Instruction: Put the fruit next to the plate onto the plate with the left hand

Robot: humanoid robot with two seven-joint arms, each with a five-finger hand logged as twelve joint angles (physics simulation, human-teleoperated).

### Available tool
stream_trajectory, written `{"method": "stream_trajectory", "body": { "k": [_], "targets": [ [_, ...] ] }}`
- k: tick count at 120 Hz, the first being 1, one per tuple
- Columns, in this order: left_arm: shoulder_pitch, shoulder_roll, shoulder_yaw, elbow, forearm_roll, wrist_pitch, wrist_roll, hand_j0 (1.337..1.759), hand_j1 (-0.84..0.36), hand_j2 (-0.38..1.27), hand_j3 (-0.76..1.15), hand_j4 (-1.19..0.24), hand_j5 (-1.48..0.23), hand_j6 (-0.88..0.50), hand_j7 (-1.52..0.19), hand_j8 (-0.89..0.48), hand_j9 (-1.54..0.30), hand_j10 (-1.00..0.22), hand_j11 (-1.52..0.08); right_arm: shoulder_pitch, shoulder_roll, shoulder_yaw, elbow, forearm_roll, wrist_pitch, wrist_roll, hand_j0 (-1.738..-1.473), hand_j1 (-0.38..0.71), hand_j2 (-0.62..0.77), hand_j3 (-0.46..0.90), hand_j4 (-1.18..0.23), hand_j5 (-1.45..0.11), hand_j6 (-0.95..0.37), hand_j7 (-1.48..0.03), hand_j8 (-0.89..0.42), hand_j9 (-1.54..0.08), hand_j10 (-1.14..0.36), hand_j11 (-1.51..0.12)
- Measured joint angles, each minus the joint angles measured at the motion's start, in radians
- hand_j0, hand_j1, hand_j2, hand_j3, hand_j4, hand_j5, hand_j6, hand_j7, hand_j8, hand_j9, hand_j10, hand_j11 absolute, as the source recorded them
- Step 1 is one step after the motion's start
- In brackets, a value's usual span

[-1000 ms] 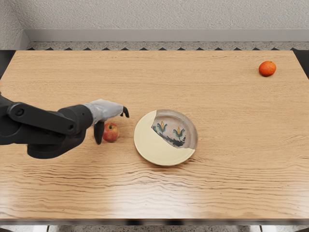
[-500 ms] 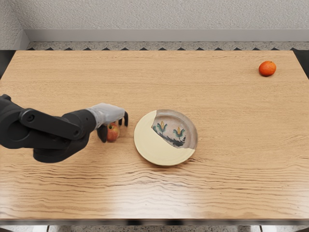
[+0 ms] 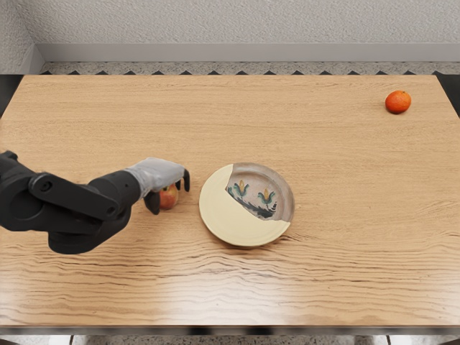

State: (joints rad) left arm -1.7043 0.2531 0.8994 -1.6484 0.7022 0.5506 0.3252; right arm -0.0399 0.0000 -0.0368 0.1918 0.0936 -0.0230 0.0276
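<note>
Wood grain fills most of my feed: a broad tabletop seen from the head camera, looking down at a slant. My left hand reaches in from the left edge on its dark arm, grey at the back of the palm and black at the tips. It sits low over the apple, which shows as a small red and yellow patch right under the palm. The fingers curl down past the far side of the fruit and the thumb comes down on the near side, so I read the hand as still open around the apple. From this angle I can see a gap between the fingers and the fruit. The apple looks to be resting on the table beneath the hand, not lifted clear of it.

Just beside the hand, on the fingertip side, lies the plate. It is round, its near part plain cream and its far part grey with two small painted flowers. A narrow strip of bare wood separates the fingertips from the plate's rim, so hand and plate are apart. The apple is not on the plate.

Well away from the hand, far beyond the plate and up toward the table's back corner on that same side, an orange sits alone on the wood. I see no right arm in the feed.
</note>
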Motion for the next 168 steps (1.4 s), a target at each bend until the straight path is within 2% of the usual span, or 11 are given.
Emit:
{"method": "stream_trajectory", "body": {
  "k": [34, 78, 89, 101, 106, 109, 116, 125, 140, 155, 168],
  "targets": [
    [0.005, 0.002, 0.025, -0.008, 0.003, 0.027, 0.002, 1.651, -0.27, 0.20, 0.00, -0.70, -0.87, -0.46, -0.90, -0.39, -0.92, -0.68, -0.91, 0.000, 0.000, 0.000, 0.000, 0.000, 0.000, 0.000, -1.658, -0.31, -0.01, 0.00, -0.03, -0.04, -0.03, -0.04, -0.03, -0.04, -0.03, -0.04],
    [0.021, -0.001, 0.027, -0.003, -0.019, 0.027, 0.001, 1.640, -0.38, 0.43, -0.04, -0.82, -1.00, -0.41, -1.10, -0.27, -1.14, -0.56, -1.18, 0.000, 0.000, 0.000, 0.000, 0.000, 0.000, 0.000, -1.658, -0.31, -0.01, 0.00, -0.03, -0.04, -0.03, -0.04, -0.03, -0.04, -0.03, -0.04],
    [0.021, -0.002, 0.026, -0.003, -0.025, 0.022, 0.001, 1.640, -0.34, 0.30, 0.03, -0.84, -1.00, -0.41, -1.09, -0.30, -1.15, -0.56, -1.19, 0.000, 0.000, 0.000, 0.000, 0.000, 0.000, 0.000, -1.658, -0.31, -0.01, 0.00, -0.03, -0.04, -0.03, -0.04, -0.03, -0.04, -0.03, -0.04],
    [0.013, -0.002, 0.024, -0.004, -0.031, 0.013, 0.000, 1.643, -0.39, 0.46, -0.03, -0.80, -1.07, -0.35, -1.12, -0.27, -1.16, -0.53, -1.20, 0.000, 0.000, 0.000, 0.000, 0.000, 0.000, 0.000, -1.658, -0.31, -0.01, 0.00, -0.03, -0.04, -0.03, -0.04, -0.03, -0.04, -0.03, -0.04],
    [0.003, 0.001, 0.023, -0.005, -0.035, 0.010, 0.000, 1.644, -0.34, 0.41, -0.02, -0.80, -1.10, -0.39, -1.13, -0.31, -1.16, -0.56, -1.20, 0.000, 0.000, 0.000, 0.000, 0.000, 0.000, 0.000, -1.658, -0.31, -0.01, 0.00, -0.03, -0.04, -0.03, -0.04, -0.03, -0.04, -0.03, -0.04],
    [-0.006, 0.006, 0.023, -0.006, -0.038, 0.009, -0.001, 1.643, -0.23, 0.21, -0.02, -0.80, -1.12, -0.41, -1.14, -0.33, -1.17, -0.58, -1.20, 0.000, 0.000, 0.000, 0.000, 0.000, 0.000, 0.000, -1.658, -0.31, -0.01, 0.00, -0.03, -0.04, -0.03, -0.04, -0.03, -0.04, -0.03, -0.04],
    [-0.035, 0.019, 0.022, -0.009, -0.043, 0.007, 0.000, 1.644, -0.23, 0.33, -0.02, -0.81, -1.15, -0.45, -1.15, -0.38, -1.17, -0.63, -1.20, 0.000, 0.000, 0.000, 0.000, 0.000, 0.000, 0.000, -1.658, -0.31, -0.01, 0.00, -0.03, -0.04, -0.03, -0.04, -0.03, -0.04, -0.03, -0.04],
    [-0.071, 0.034, 0.020, -0.022, -0.051, 0.006, -0.001, 1.645, -0.18, 0.23, -0.01, -0.81, -1.19, -0.47, -1.16, -0.41, -1.18, -0.66, -1.19, 0.000, 0.000, 0.000, 0.000, 0.000, 0.000, 0.000, -1.658, -0.31, -0.01, 0.00, -0.03, -0.04, -0.03, -0.04, -0.03, -0.04, -0.03, -0.04],
    [-0.118, 0.055, 0.006, -0.042, -0.061, -0.007, -0.002, 1.647, -0.18, 0.22, -0.01, -0.81, -1.21, -0.41, -1.19, -0.37, -1.18, -0.66, -1.19, 0.000, 0.000, 0.000, 0.000, 0.000, 0.000, 0.000, -1.658, -0.31, -0.01, 0.00, -0.03, -0.04, -0.03, -0.04, -0.03, -0.04, -0.03, -0.04],
    [-0.163, 0.066, -0.023, -0.057, -0.082, -0.037, -0.002, 1.648, -0.25, 0.38, 0.00, -0.82, -1.23, -0.37, -1.20, -0.33, -1.18, -0.64, -1.18, 0.000, 0.000, 0.000, 0.000, 0.000, 0.000, 0.000, -1.658, -0.31, -0.01, 0.00, -0.03, -0.04, -0.03, -0.04, -0.03, -0.04, -0.03, -0.04],
    [-0.201, 0.065, -0.056, -0.065, -0.112, -0.070, -0.005, 1.649, -0.25, 0.33, 0.00, -0.82, -1.23, -0.36, -1.20, -0.34, -1.17, -0.64, -1.18, 0.000, 0.000, 0.000, 0.000, 0.000, 0.000, 0.000, -1.658, -0.31, -0.01, 0.00, -0.03, -0.04, -0.03, -0.04, -0.03, -0.04, -0.03, -0.04]
  ]
}}
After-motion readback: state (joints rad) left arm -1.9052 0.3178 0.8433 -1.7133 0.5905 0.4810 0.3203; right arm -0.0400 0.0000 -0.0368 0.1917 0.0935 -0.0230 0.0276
